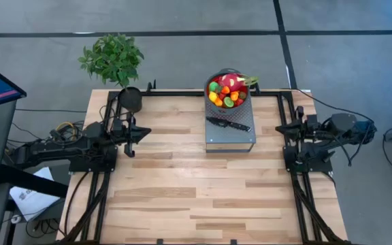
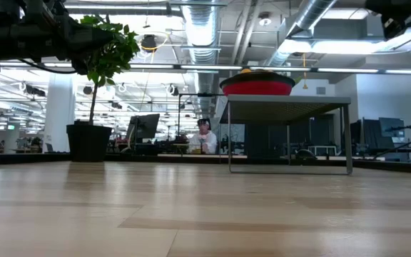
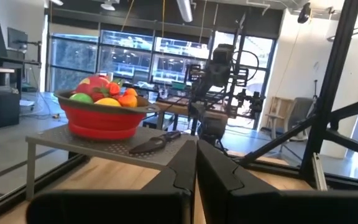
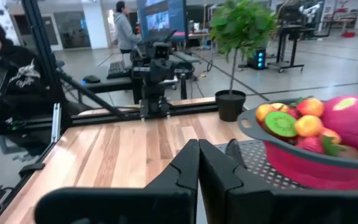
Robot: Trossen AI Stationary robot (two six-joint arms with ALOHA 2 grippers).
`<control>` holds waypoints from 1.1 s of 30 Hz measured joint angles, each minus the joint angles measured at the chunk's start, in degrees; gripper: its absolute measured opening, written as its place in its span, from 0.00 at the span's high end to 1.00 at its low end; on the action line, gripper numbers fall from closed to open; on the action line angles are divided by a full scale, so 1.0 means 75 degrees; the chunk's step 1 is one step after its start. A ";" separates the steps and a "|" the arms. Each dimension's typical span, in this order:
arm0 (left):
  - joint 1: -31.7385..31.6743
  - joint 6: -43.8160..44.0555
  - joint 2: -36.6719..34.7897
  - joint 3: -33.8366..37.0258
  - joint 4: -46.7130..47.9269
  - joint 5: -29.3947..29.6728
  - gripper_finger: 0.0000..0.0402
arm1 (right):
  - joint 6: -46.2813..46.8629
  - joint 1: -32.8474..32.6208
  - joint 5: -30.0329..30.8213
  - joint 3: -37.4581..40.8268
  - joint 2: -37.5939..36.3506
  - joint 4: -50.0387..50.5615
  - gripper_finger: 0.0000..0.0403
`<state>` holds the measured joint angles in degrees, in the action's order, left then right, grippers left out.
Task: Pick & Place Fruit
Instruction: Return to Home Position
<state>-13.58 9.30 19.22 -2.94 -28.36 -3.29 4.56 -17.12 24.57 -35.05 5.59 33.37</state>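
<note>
Left end effector point(image 3: 196, 152): you see its two fingers pressed together with nothing between them. It hangs over the left side of the surface point(image 1: 196, 190), pointing across at the shelf point(image 1: 230, 138) and well apart from it.
Right end effector point(image 4: 199, 151): its fingers are also pressed together and it is empty. It sits at the right side of the surface, facing the left arm and well apart from the shelf.
Fruit point(image 1: 228, 92): look in the bowl point(image 3: 101, 121). All the pieces you can see are heaped there, red, orange, yellow and green, rising above the rim.
Dragon fruit point(image 4: 356, 118): it is the largest piece, pink-red, lying at the far side of the heap with its green tips over the rim.
Kiwi half point(image 4: 280, 123): it shows its green cut face at the rim, touching the orange pieces beside it.
Bowl: it is round and red and stands on the far half of the shelf.
Shelf: a grey perforated top on thin legs, at the far middle of the surface.
Knife point(image 1: 229, 124): black-handled, it lies flat on the shelf just in front of the bowl, at a slant.
Plant point(image 1: 113, 58): it stands in a dark pot at the far left corner.
People: one in dark clothing point(image 4: 5, 68) sits beyond the left arm, and another point(image 4: 124, 28) stands farther back.
</note>
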 joint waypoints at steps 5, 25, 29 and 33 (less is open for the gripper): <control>0.0000 0.0000 0.0000 0.0000 0.0000 0.0036 0.99 | 0.0011 0.0000 0.0027 0.0000 -0.0648 0.0259 1.00; 0.0000 0.0000 0.0000 0.0000 0.0003 0.0035 0.99 | -0.0464 -0.0016 -0.1133 0.1036 -0.0711 -0.0701 1.00; 0.0000 0.0000 0.0000 0.0000 0.0005 0.0035 0.99 | -0.0291 -0.0015 -0.1220 0.1923 -0.0712 -0.1320 1.00; 0.0000 0.0000 0.0000 0.0000 0.0004 0.0034 0.99 | 0.0078 -0.0015 -0.1296 0.2677 -0.0712 -0.1732 1.00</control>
<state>-13.58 9.30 19.22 -2.94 -28.33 -3.04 5.14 -17.23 14.85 -14.97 0.25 20.38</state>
